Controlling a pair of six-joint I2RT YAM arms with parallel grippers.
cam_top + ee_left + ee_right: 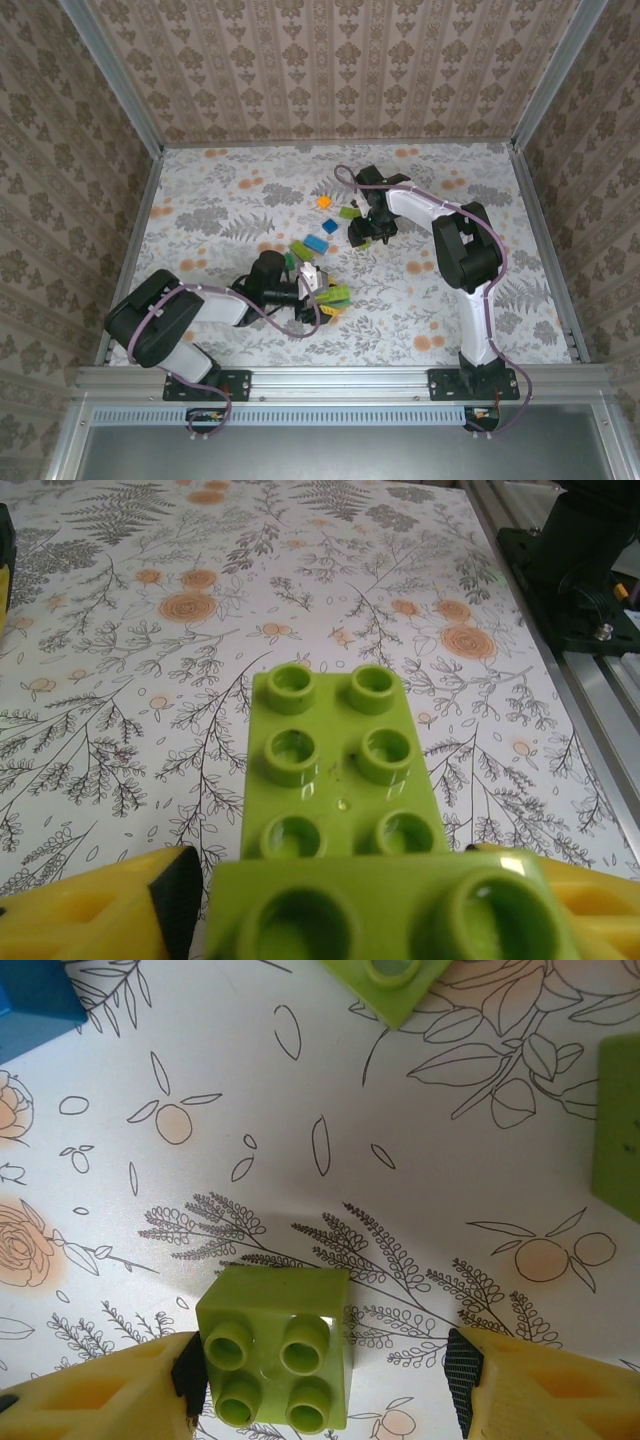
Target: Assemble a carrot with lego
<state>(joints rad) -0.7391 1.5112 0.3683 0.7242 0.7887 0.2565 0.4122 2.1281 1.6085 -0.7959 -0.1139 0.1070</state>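
Carrot (340, 780): one lime build, low over the tabletop (220, 200) near its front edge, between the left fingers (90, 915).
Left fingers: they flank the build's near brick; I cannot tell whether they grip it or stand off it.
Right fingers (560, 1380): spread wide, with one lime four-stud brick (275, 1345) beside one pad, unclamped.
Loose lego: one orange brick (323, 201), two blue bricks (326, 225) and several green, at mid-tabletop.
Room: bare cloth on both sides of the pile; walls (330, 70) on three sides.
In the way: loose bricks lie between the two arms.

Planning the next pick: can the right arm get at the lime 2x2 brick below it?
Likely yes: the lime 2x2 brick lies studs-up between the open right fingers, nothing covering it.
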